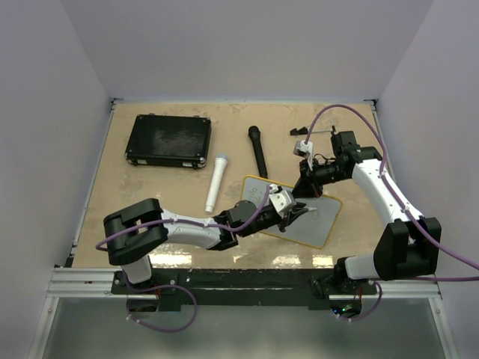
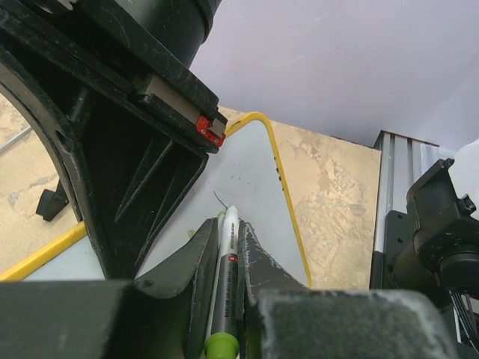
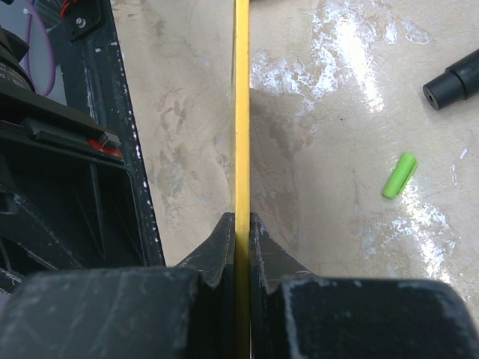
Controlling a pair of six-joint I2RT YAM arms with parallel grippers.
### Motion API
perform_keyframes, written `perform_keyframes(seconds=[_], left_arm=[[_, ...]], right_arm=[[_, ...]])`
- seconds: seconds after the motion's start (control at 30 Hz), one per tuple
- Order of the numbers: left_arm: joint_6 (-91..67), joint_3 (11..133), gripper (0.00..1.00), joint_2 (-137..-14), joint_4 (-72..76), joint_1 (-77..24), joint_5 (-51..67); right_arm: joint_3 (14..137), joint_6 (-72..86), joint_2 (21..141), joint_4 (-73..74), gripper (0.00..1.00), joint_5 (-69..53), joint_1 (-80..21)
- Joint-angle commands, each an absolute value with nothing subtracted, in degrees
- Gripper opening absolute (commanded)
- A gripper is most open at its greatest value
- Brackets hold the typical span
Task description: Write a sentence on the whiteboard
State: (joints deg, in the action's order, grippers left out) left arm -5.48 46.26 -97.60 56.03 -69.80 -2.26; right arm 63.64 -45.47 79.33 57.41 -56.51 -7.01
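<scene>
This was a robotics lab test cell, not a lived-in room. Plain pale walls boxed in a wood-patterned tabletop at the left, top and right of the overhead view. Along the bottom edge ran an aluminium rail carrying two black-and-white robot arms, the left arm and the right arm, trailing purple cables. Unrelated props lay out on the tabletop: a black case, a white microphone and a black microphone.

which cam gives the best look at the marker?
Left wrist: the marker is close up, clamped in the left gripper, tip toward the whiteboard. Top external: too small to make out at the gripper. Right wrist: not in view.
</scene>
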Motion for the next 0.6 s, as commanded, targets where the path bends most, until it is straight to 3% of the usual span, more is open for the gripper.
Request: perform_keyframes(seconds=[0.0, 0.57], left_arm=[[-6.50, 48.52, 0.00, -98.70, 58.18, -69.61, -2.37], [-6.50, 46.14, 0.00, -98.96, 56.16, -69.61, -3.25]], right_arm=[[63.72, -48.08, 77.70, 55.90, 0.00, -58.97, -6.86], [63.63, -48.08, 77.52, 55.90, 0.00, -58.97, -6.77]])
